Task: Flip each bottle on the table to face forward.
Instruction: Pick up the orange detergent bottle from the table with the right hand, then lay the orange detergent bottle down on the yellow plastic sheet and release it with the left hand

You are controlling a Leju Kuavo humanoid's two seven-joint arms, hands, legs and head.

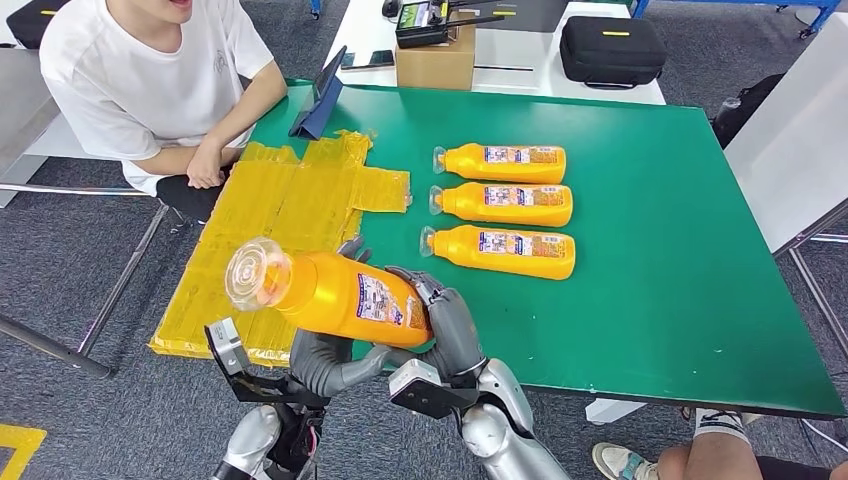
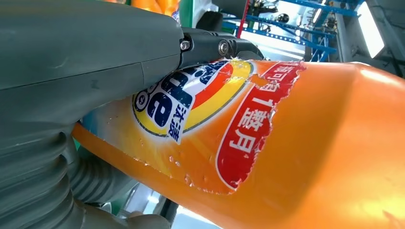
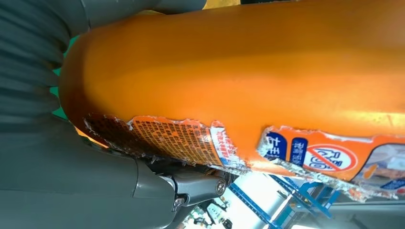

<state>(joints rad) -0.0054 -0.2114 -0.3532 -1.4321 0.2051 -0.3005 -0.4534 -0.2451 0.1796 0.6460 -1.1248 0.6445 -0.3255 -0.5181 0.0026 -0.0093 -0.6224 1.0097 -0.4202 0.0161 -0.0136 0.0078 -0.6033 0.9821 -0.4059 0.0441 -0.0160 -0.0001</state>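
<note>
Orange bottle (image 1: pixel 335 295) lifted clear of the green bench (image 1: pixel 660 260) near its front edge — both hands grip it, the left hand (image 1: pixel 325 360) from below, the right hand (image 1: pixel 450 325) at its base, fingers (image 1: pixel 425 288) wrapped round the body. Its clear cap points left. Three more bottles (image 1: pixel 505 205) lie in a row on the bench — caps left.
</note>
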